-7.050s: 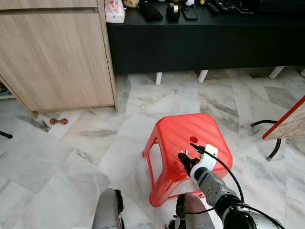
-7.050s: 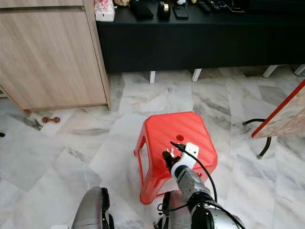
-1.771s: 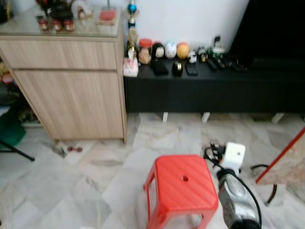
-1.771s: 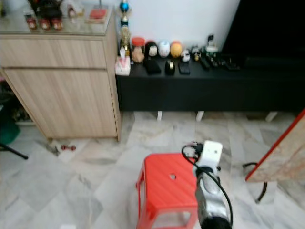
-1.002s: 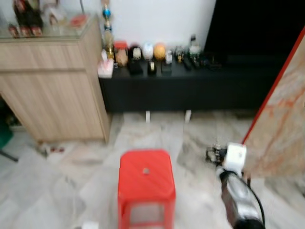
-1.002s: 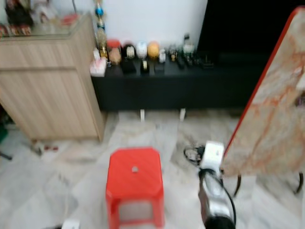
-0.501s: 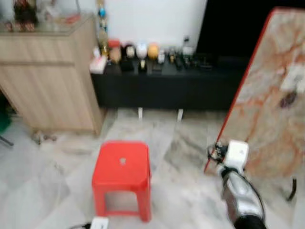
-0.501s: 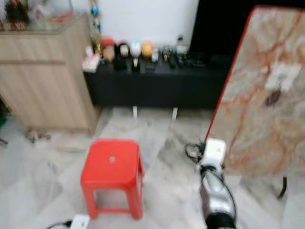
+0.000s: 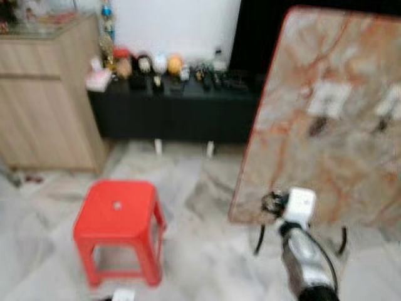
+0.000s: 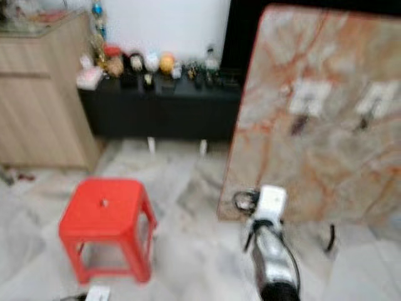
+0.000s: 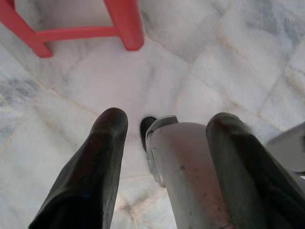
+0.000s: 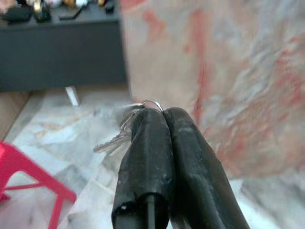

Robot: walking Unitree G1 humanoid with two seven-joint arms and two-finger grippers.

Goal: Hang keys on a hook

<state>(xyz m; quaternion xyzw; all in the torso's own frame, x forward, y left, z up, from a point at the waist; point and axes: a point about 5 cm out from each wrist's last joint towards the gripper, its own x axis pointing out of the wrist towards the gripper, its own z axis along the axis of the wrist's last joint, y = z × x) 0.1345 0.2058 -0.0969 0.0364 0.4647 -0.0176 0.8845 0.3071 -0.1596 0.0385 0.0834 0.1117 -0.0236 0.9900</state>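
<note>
Wooden cabinet [image 9: 44, 100]: upper left of the head view, blurred.

Black low console [image 9: 169, 106]: upper centre, a row of small ornaments along its top; too blurred to name.

Red stool [image 9: 116, 216]: lower left, standing on the marble floor [image 9: 200, 263], nothing on it.

Left gripper [image 11: 167, 143]: hangs idle, pointing down at the floor near a stool leg, fingers spread with nothing between them.

Right gripper [image 12: 159, 119]: lower centre-right of the head view, at the end of the raised silver arm with a white wrist block. Fingers pressed together on the ring of the keys [image 12: 116, 136]; the blades dangle to one side of the fingertips.

Marble-patterned board [image 9: 332, 119]: right half of the frame, red-edged, leaning upright on dark legs. Two pale plaques in its upper part, each with something dark hanging [image 9: 317, 125] below; detail is blurred.

Step in hand, as judged: carrying the keys toward the board. To do it well, square up to the board until the view steadies, lift the ring above a free hook's tip, and keep the ring's opening facing the hook. Hold the pinch firm until the ring sits over the prong, then lower and release.
</note>
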